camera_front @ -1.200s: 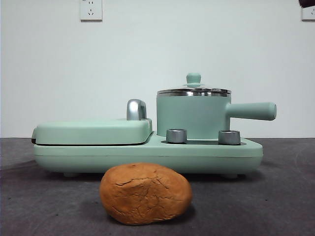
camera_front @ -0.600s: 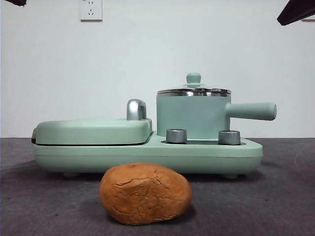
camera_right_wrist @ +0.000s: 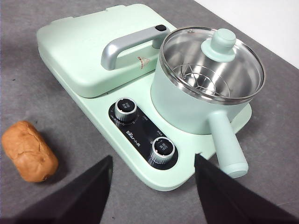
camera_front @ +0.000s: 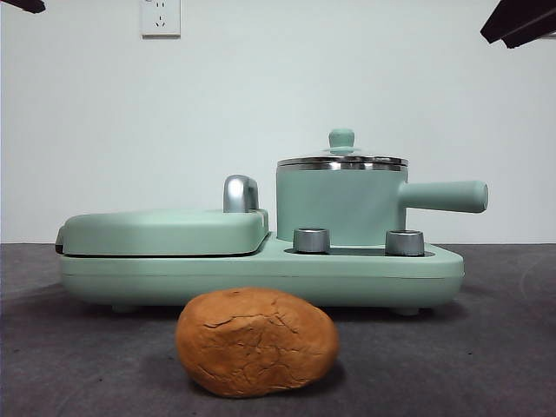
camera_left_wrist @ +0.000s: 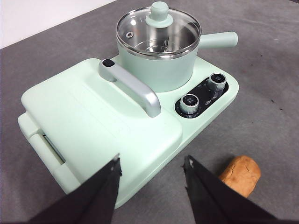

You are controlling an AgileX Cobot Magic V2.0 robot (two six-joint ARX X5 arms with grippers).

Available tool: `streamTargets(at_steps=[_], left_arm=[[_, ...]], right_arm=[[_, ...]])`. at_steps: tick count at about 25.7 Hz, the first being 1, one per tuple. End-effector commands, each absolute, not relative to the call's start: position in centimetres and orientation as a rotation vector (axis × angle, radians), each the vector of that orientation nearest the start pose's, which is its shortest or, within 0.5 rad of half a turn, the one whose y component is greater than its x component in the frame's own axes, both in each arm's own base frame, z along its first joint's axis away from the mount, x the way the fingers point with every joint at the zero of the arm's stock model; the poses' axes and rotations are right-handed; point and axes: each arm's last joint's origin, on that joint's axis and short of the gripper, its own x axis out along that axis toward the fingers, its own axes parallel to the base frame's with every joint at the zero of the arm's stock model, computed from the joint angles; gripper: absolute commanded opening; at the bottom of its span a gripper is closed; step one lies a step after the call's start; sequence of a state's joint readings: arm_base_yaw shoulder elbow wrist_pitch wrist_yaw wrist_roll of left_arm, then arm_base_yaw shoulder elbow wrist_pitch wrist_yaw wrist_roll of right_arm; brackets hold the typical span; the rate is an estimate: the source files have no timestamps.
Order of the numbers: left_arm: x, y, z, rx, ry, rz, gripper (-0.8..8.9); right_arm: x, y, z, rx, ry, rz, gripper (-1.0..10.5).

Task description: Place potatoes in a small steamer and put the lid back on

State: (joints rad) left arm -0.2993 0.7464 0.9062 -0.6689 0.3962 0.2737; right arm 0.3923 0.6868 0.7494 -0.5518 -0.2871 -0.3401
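Observation:
The potato [camera_front: 257,342] is an orange-brown cracked lump lying on the dark table in front of the appliance; it also shows in the wrist views [camera_left_wrist: 240,173] [camera_right_wrist: 29,150]. The small steamer [camera_front: 340,207] [camera_left_wrist: 161,70] [camera_right_wrist: 187,105] is a mint-green pot standing on the appliance's right half, its side handle [camera_front: 445,195] pointing right. The glass lid [camera_front: 341,162] [camera_left_wrist: 159,28] [camera_right_wrist: 212,63] sits on it, closed. My left gripper [camera_left_wrist: 152,161] hangs open above the grill plate's near edge. My right gripper [camera_right_wrist: 153,158] hovers open above the knobs. Both hold nothing.
The flat mint-green grill plate [camera_front: 165,232] with a chrome handle [camera_front: 241,193] takes up the appliance's left half. Two metal knobs [camera_front: 312,240] [camera_front: 405,242] stand on the base in front of the pot. Black arm tips [camera_front: 519,21] show at the top corners.
The black tips at the top corners have come a little further into the front view. The potato, pot and lid have not moved.

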Motion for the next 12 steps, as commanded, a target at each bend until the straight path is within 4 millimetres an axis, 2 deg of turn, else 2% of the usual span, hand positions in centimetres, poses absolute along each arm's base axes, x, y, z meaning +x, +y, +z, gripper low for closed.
streamTargets(at_steps=[1,7,12], left_arm=[[13.4,-5.4,34.0,0.247,0.396,-0.753,2.25],[15.8,-7.0,33.9,0.176,0.376,-0.777,2.25],[19.3,-10.1,33.3,0.135,0.308,-0.834,2.25]], right_arm=[[12.7,6.2,30.7,-0.343,0.363,0.747,2.8],[12.7,6.2,30.7,-0.314,0.374,0.740,2.8],[12.7,6.2,30.7,-0.277,0.388,0.732,2.8]])
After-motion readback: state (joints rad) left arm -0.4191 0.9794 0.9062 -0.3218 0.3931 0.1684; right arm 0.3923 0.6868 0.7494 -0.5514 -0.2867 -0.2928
